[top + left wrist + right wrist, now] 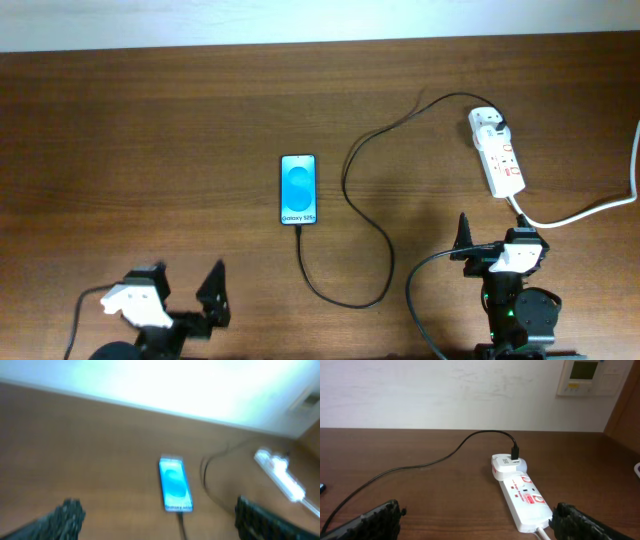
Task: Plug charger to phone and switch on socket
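Note:
The phone (pixel 299 189) lies face up mid-table, its blue screen lit; it also shows blurred in the left wrist view (pixel 175 484). The black charger cable (pixel 362 215) runs from the phone's near end in a loop to its white adapter (pixel 486 122), which sits in the far end of the white socket strip (pixel 499 154). The right wrist view shows the strip (pixel 524 500) and adapter (pixel 508 466). My left gripper (pixel 185 285) is open and empty at the front left. My right gripper (pixel 492 240) is open and empty, just short of the strip's near end.
The thick white power cord (pixel 590 212) leaves the strip's near end and runs to the right table edge. A white wall borders the table's far edge, with a wall panel (pixel 584 376) at the right.

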Controlling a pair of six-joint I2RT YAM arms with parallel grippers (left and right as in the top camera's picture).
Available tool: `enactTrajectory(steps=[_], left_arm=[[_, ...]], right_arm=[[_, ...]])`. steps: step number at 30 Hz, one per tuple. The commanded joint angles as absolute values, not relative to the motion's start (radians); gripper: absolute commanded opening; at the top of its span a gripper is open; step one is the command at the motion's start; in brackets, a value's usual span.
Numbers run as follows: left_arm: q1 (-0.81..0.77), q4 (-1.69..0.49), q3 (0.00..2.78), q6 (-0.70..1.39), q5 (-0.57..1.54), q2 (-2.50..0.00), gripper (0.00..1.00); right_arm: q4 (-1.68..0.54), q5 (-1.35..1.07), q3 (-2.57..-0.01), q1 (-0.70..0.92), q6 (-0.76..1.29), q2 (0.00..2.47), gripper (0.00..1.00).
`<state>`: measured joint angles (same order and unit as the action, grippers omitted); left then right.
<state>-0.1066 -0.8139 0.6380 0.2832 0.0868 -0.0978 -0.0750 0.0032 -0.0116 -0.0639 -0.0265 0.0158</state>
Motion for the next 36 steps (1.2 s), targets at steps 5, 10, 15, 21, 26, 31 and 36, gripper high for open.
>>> enactTrajectory(steps=[5, 10, 15, 21, 26, 31, 36], left_arm=[[-0.118, -0.329, 0.222, 0.266, 0.187, -0.005, 0.99], [-0.131, -0.092, 0.055, 0.150, 0.187, -0.005, 0.99], [-0.131, -0.012, 0.009, 0.043, 0.124, -0.005, 0.99], [-0.131, -0.076, 0.008, -0.130, 0.104, -0.005, 0.99], [-0.131, -0.075, 0.008, -0.128, 0.108, -0.005, 0.99], [-0.110, -0.072, 0.008, -0.121, 0.108, -0.005, 0.99], [-0.103, -0.072, 0.008, -0.121, 0.108, -0.005, 0.99]], right_arm=[[-0.080, 0.009, -0.006, -0.068, -0.026, 0.006, 0.98], [-0.080, 0.009, -0.006, -0.068, -0.026, 0.006, 0.98], [-0.080, 0.009, -0.006, -0.068, -0.026, 0.006, 0.98], [-0.080, 0.009, -0.006, -0.068, -0.026, 0.006, 0.98], [-0.080, 0.009, -0.006, -0.068, -0.026, 0.006, 0.98], [-0.080, 0.009, -0.006, -0.068, -0.026, 0.006, 0.98], [-0.080, 0.009, -0.006, -0.068, -0.026, 0.006, 0.98]])
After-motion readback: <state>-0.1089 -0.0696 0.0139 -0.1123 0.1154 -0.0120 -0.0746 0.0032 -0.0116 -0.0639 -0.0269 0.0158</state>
